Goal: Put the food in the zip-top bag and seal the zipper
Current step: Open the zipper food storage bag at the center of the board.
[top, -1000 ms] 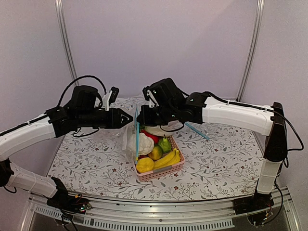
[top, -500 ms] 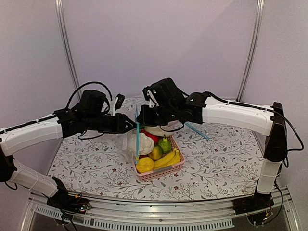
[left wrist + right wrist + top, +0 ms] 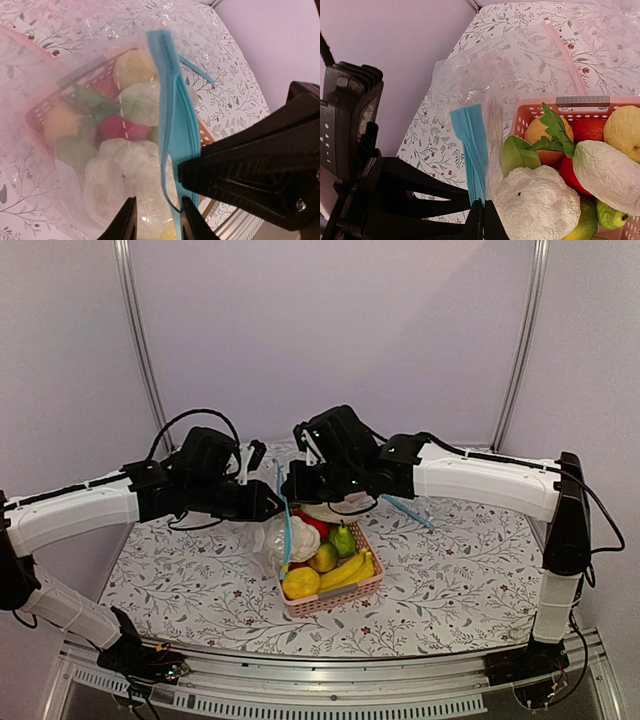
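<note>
- The zip-top bag [image 3: 268, 540] is held up over the worktop [image 3: 180, 560]. Its clear film hangs down at the 9 o'clock side of the pink lattice basket [image 3: 335, 592].
- The zipper [image 3: 285, 525] is seen in the top view as a light-blue strip running from 12 to 6 o'clock. Whether its tracks are pressed together cannot be told.
- The right pincer [image 3: 481, 215] is closed on the zipper, with the strip pinched between fingers that are pressed together.
- The left pincer [image 3: 156, 220] is set at the zipper's 9 o'clock and only narrowly parted. The strip's lower end and some film lie in the gap, and contact cannot be told.
- The yellow lemon-like fruit [image 3: 301, 583] lies in the basket at its 7 o'clock corner, and the green fruit [image 3: 343, 540] lies toward 1 o'clock.
- The white oblong piece [image 3: 606, 172] is also in the basket.
- A cauliflower [image 3: 302, 538] and a banana bunch [image 3: 352, 568] are packed in beside them.
</note>
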Controlling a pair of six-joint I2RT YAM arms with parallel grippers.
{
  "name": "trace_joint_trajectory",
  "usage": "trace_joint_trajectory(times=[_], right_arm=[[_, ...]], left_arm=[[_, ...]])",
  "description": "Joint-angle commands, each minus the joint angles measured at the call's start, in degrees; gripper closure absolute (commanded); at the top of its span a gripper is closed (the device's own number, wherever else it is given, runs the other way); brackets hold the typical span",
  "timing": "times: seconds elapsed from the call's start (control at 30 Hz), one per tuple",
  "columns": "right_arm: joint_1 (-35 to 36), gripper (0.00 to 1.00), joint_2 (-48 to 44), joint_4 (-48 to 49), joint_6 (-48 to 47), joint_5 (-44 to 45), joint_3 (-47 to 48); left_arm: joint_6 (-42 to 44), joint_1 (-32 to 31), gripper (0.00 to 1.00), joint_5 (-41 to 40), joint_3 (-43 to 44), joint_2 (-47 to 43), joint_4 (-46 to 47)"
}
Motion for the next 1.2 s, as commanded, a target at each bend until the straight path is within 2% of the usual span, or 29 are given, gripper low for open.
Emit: trace_joint_trajectory(times=[0.0, 0.2, 0.3, 0.4, 0.77, 1.17], right_arm=[[0.71, 1.00, 0.95, 0.28, -0.02, -0.20, 1.82], [0.80, 1.00, 0.93, -0.22, -0.34, 0.19, 1.82], [0.87, 1.00, 1.08, -0.28, -0.43, 0.24, 1.73], [0.92, 1.00, 1.30, -0.52, -0.41, 0.30, 1.58], [0.77, 1.00, 1.69, -3.80, 1.36, 6.40, 1.01], [0.15, 1.00, 4.17, -2.60, 3.35, 3.16, 1.56]], left_arm=[[-0.35, -0.78, 0.75, -1.21, 0.47, 1.51, -0.01], [-0.58, -0.69, 0.90, -2.69, 0.39, 1.88, 0.22], [-0.75, -0.65, 0.93, -2.82, 0.22, 1.57, 0.82], [-0.61, -0.24, 1.00, -2.73, 0.21, 1.12, 0.85], [2.45, 3.28, 1.00, -2.96, 0.54, -4.18, -5.80], [6.20, 9.46, 1.00, 4.50, 0.77, -7.18, -10.53]])
